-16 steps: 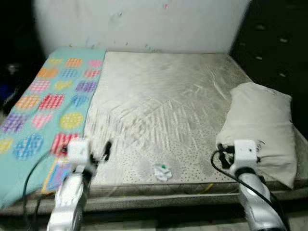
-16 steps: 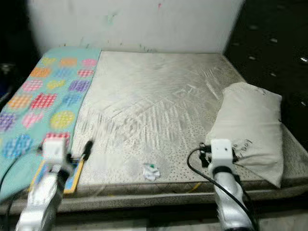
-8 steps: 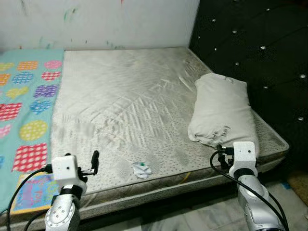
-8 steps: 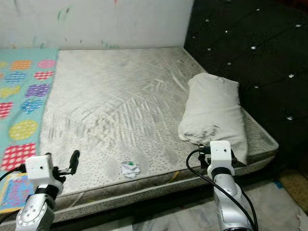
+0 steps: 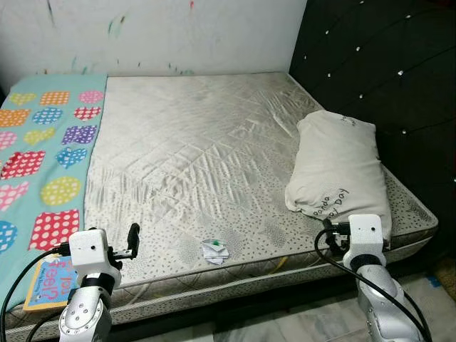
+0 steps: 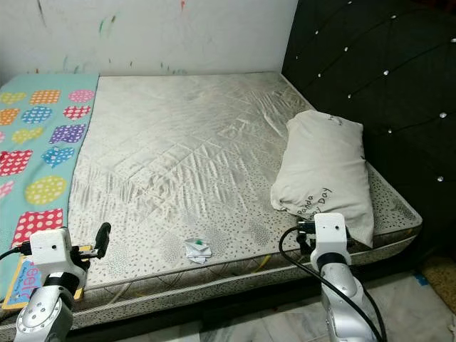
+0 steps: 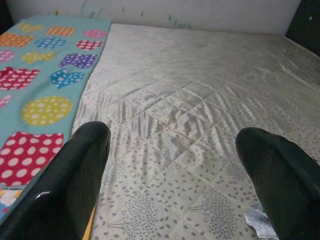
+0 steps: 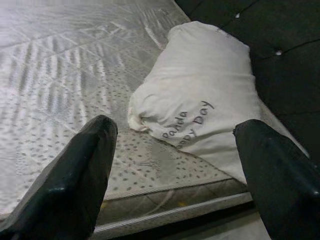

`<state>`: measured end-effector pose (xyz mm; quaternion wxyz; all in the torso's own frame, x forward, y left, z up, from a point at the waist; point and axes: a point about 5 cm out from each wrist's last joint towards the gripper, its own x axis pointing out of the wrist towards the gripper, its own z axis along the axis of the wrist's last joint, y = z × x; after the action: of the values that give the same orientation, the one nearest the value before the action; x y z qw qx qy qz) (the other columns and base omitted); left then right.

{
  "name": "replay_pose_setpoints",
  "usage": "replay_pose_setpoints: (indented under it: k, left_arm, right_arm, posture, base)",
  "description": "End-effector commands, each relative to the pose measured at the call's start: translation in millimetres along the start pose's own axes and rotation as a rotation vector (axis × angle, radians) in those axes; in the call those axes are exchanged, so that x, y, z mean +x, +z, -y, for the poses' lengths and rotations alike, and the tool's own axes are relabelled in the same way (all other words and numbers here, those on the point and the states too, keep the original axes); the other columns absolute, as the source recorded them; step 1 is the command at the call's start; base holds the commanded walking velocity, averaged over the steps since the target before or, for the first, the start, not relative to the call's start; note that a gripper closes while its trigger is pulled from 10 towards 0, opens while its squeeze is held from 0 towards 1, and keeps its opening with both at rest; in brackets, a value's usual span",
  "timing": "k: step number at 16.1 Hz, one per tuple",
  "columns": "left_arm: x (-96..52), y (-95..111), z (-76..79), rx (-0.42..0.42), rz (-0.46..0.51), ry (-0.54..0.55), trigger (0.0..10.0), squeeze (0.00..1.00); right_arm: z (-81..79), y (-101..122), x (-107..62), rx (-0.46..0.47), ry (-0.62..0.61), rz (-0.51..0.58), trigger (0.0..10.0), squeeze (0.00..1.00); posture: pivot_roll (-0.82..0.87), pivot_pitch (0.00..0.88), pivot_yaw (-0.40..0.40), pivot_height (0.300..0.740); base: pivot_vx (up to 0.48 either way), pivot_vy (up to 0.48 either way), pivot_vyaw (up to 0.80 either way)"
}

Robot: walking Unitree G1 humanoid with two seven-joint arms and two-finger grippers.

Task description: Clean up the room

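Note:
A bare cream mattress [image 5: 206, 149] lies before me with a crumpled white and green wrapper [image 5: 214, 250] near its front edge. A white pillow [image 5: 340, 167] printed "Panda Happy Day" rests on the mattress's right side by the black headboard. My left gripper [image 7: 172, 175] is open, raised over the front left of the mattress, with the wrapper [image 7: 260, 225] off to its right. My right gripper [image 8: 175, 170] is open too, just before the pillow's [image 8: 200, 100] near end, holding nothing.
A teal blanket [image 5: 43, 142] with coloured dotted hearts covers the mattress's left strip. A small book [image 5: 48, 281] lies on its front corner. The black tufted headboard [image 5: 385, 78] stands at the right, a white wall [image 5: 164, 35] behind. Pale floor [image 6: 420, 313] shows at bottom right.
The head camera has swung right and steadied, bringing the headboard and floor into view. Both arms keep their raised pose, grippers open.

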<state>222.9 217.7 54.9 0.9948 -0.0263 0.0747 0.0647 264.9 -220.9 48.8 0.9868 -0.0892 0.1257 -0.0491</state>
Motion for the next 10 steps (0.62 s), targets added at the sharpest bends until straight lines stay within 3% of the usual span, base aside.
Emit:
replay_pose_setpoints:
  k: [1, 10]
  left_arm:
    - [0.8, 4, 2.3, 0.001, 0.011, -0.007, 10.0, 0.0]
    - [1.7, 7, 1.6, 0.015, 0.028, -0.005, 10.0, 0.0]
  right_arm:
    - [1.7, 4, -0.1, 0.021, 0.005, 0.01, 10.0, 0.0]
    - [-12.3, 5, 2.1, 0.03, 0.071, 0.009, 10.0, 0.0]
  posture:
    - [-0.05, 0.0, -0.063, 0.74]
    - [-0.04, 0.0, -0.066, 0.74]
  base:
    - [0.0, 0.0, 0.0]
    - [0.0, 0.0, 0.0]
